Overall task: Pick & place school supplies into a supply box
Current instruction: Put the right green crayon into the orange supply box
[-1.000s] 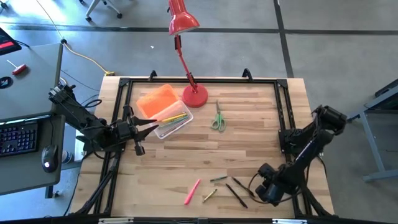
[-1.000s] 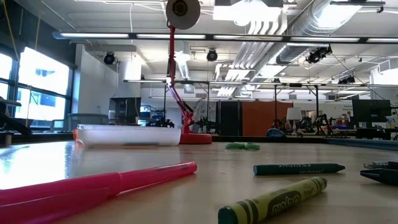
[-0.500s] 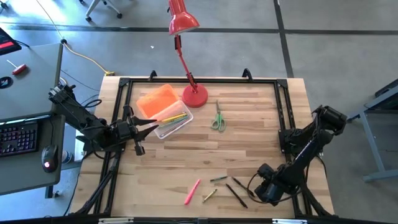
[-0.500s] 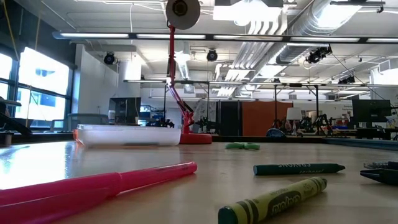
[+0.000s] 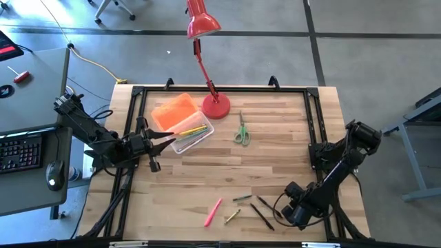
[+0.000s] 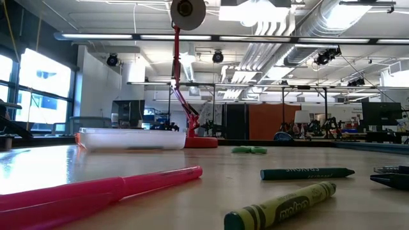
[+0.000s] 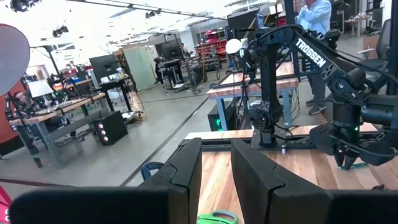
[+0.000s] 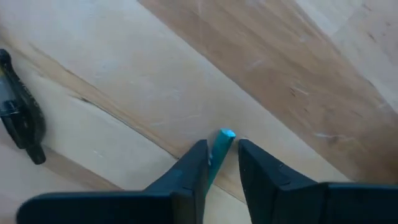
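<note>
At the lower right of the high view the right hand point(image 8: 217, 163) sits low over the wooden worktop point(image 5: 275, 165), its fingers narrowly parted around a thin teal pencil point(image 8: 221, 144); the left hand point(image 5: 165, 139), slightly open and empty, waits at centre left beside the clear plastic supply box point(image 5: 189, 134) with its orange lid point(image 5: 173, 110); green-handled scissors point(image 5: 241, 131) lie centre.

White lettering "TROSSEN" runs along the right arm point(image 7: 323, 59) in the left wrist view. Crayon label text is legible in the low view.
</note>
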{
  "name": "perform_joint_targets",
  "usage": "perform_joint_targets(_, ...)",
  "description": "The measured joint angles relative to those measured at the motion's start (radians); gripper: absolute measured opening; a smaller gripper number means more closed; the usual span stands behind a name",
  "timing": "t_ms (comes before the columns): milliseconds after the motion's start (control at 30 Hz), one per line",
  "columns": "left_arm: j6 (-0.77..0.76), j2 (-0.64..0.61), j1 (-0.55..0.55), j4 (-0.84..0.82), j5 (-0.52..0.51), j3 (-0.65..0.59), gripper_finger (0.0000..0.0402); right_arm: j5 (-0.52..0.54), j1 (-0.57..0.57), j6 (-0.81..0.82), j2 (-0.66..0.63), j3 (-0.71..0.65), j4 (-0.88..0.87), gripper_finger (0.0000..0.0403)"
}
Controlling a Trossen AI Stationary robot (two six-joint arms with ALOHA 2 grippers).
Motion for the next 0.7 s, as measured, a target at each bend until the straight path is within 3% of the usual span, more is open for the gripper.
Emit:
perform_joint_targets(200,0.003,0.000,0.000,0.000,0.000,0.000,0.0117,-0.010,-0.004,-0.004,0.001,-0.003,0.017,0.0009)
perform_joint_targets(367,0.024,0.000,0.000,0.000,0.000,0.000,0.0117,0.002,-0.062,-0.034,0.001,0.004,0.018,0.0017)
perform_joint_targets(533,0.028,0.000,0.000,0.005,0.000,0.000,0.0117,-0.001,-0.204,-0.299,0.005,0.085,-0.098,0.0006)
perform_joint_targets(700,0.073,0.000,0.000,0.020,0.000,0.000,0.0117,0.103,-0.409,-0.695,0.004,0.197,-0.226,0.0013)
